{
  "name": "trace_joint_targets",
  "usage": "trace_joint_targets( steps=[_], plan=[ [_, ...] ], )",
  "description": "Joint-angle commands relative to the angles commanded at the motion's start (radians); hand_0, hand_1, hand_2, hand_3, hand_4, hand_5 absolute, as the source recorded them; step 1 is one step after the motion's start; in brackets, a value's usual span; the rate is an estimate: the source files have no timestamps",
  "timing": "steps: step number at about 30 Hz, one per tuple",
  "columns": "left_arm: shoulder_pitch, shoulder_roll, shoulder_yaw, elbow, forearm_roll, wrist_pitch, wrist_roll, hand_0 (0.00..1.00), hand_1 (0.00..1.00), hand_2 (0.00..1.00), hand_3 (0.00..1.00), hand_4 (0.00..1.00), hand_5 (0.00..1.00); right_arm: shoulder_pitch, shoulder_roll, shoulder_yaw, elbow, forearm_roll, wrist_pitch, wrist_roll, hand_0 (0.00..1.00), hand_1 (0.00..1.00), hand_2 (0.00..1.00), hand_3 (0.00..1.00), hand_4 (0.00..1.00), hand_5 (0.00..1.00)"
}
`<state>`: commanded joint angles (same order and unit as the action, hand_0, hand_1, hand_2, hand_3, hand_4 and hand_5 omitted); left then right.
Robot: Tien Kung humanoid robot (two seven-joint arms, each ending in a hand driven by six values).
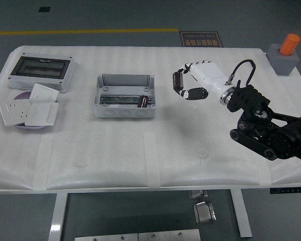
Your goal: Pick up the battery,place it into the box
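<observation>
Holding a battery [178, 80] in my right hand [198, 80], fingers [183, 94] clenched round it, I hover above the counter [190, 135] right of the box [125, 95]. One battery [143, 101] lies inside the box, near its right wall.

Bare white padded table [120, 145] lies between the white five-fingered right hand [193, 83] and the open grey junction box [124, 95]; nothing stands in that gap. The box opens upward, its near wall and rim the only barrier on approach from the right. A dark cylindrical battery [144, 101] occupies its right inner end. The grey enclosure with dark window [41, 71] and white socket plates [29, 109] sit well apart, left. The grey block with orange cylinder [285, 54] stands at the far right corner.
</observation>
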<state>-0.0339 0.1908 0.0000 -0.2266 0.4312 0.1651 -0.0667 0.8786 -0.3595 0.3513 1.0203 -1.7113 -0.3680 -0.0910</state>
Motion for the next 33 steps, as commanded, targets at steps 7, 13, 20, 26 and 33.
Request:
trace_joint_targets(
  steps=[7,13,20,26,33],
  plan=[
    [0.002,0.001,-0.011,0.001,0.011,-0.003,0.005,0.593,0.619,0.523,0.627,0.589,0.483,-0.047,0.107,0.066,-0.016,-0.008,-0.014,0.001,0.802,0.716,0.676,0.659,0.44,0.438],
    [0.003,0.003,-0.018,0.001,0.02,-0.005,0.009,0.593,0.618,0.524,0.627,0.589,0.483,-0.057,0.182,0.095,-0.062,-0.004,-0.024,0.001,0.79,0.71,0.645,0.642,0.428,0.437],
    [0.002,0.004,-0.022,0.0,0.024,-0.008,0.014,0.593,0.619,0.524,0.627,0.589,0.483,-0.047,0.243,0.102,-0.117,0.021,-0.009,0.001,0.781,0.711,0.641,0.639,0.428,0.438],
    [0.003,0.005,-0.022,-0.001,0.025,-0.01,0.016,0.593,0.619,0.525,0.628,0.589,0.483,-0.042,0.265,0.1,-0.15,0.025,0.018,-0.001,0.778,0.716,0.667,0.649,0.436,0.432],
    [0.001,0.004,-0.023,-0.001,0.028,-0.01,0.017,0.593,0.619,0.518,0.627,0.588,0.482,-0.027,0.266,0.096,-0.166,0.015,0.042,-0.006,0.937,0.842,0.847,0.927,0.896,0.55]
  ],
)
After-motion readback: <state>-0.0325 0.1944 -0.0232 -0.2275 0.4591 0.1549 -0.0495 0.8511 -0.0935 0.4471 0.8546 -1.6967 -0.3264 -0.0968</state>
